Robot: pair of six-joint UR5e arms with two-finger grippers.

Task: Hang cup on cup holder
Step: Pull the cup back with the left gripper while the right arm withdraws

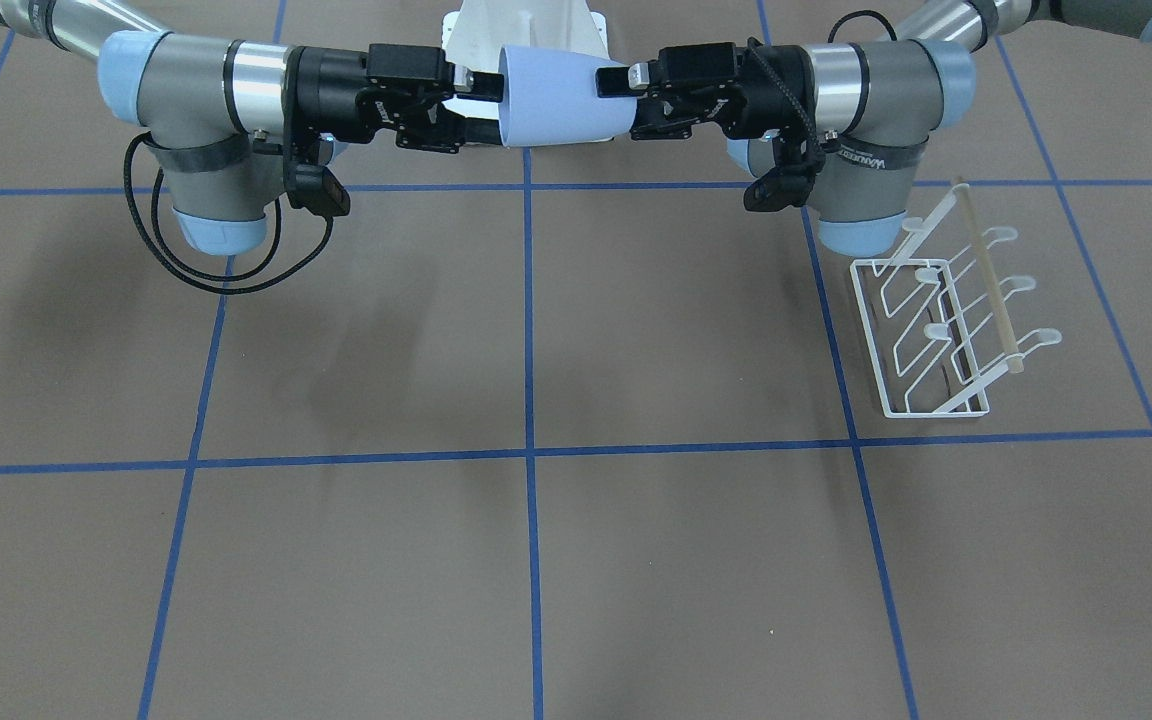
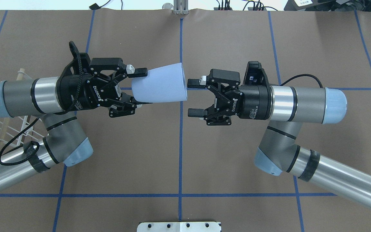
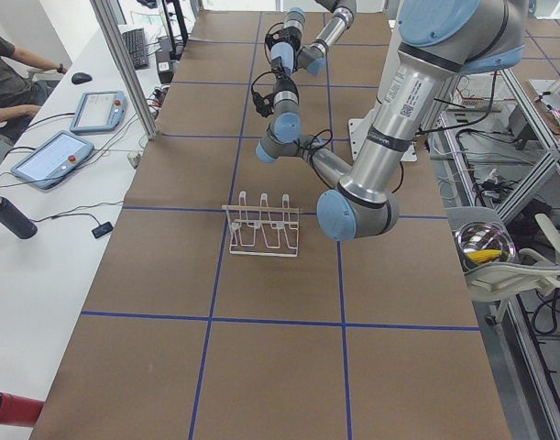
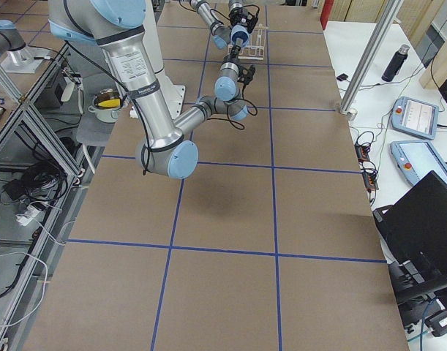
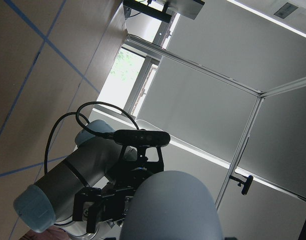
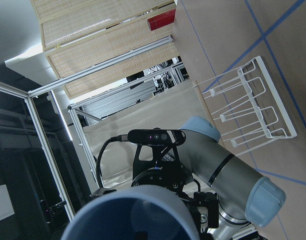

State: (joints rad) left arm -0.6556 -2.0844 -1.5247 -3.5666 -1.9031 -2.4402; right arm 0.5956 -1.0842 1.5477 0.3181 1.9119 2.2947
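Note:
The pale blue cup (image 2: 161, 84) hangs on its side above the table's middle, and my left gripper (image 2: 142, 87) is shut on its narrow base end. Its wide mouth faces my right gripper (image 2: 192, 98), which stands open just off the rim, its fingers touching nothing. The front view shows the same cup (image 1: 561, 95) between the left gripper (image 1: 624, 95) and the right gripper (image 1: 481, 100). The white wire cup holder (image 1: 946, 320) with its wooden rod sits on the table on my left side, partly hidden under the left arm overhead (image 2: 14, 129). The right wrist view shows the cup's rim (image 6: 137, 215) and the cup holder (image 6: 248, 107).
The robot's white base plate (image 2: 179, 226) sits at the near table edge. Blue tape lines cross the brown table top. Beyond the far edge a side table carries tablets (image 3: 46, 156) and a bottle (image 3: 6, 215), with a seated person (image 3: 5, 73) there.

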